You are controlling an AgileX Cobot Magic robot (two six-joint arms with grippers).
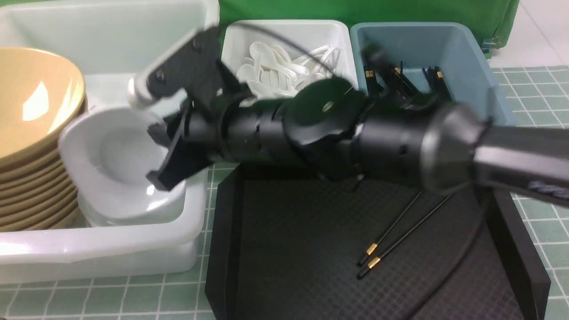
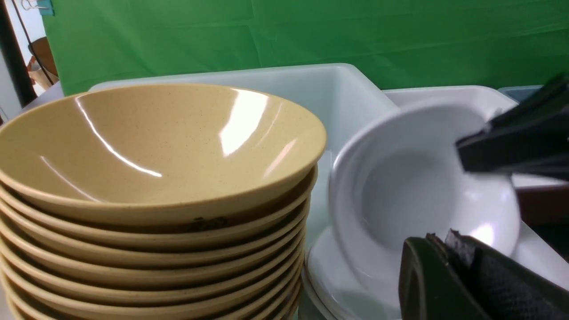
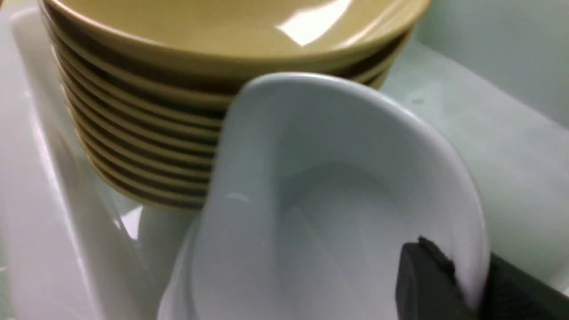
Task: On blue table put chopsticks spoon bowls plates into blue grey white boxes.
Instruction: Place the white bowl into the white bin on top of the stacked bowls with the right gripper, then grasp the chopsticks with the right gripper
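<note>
My right gripper reaches across into the large translucent white box and is slightly open around the rim of a white plate. The plate hangs tilted above a stack of plates, beside the stacked tan bowls. In the right wrist view its rim sits between the gripper's jaws. My left gripper is shut and empty, close to the same plate and bowls. Two black chopsticks lie on the black tray.
Several white spoons fill the small white box. The blue box holds several chopsticks. The right arm spans the tray's far edge. The blue table shows around the tray and boxes.
</note>
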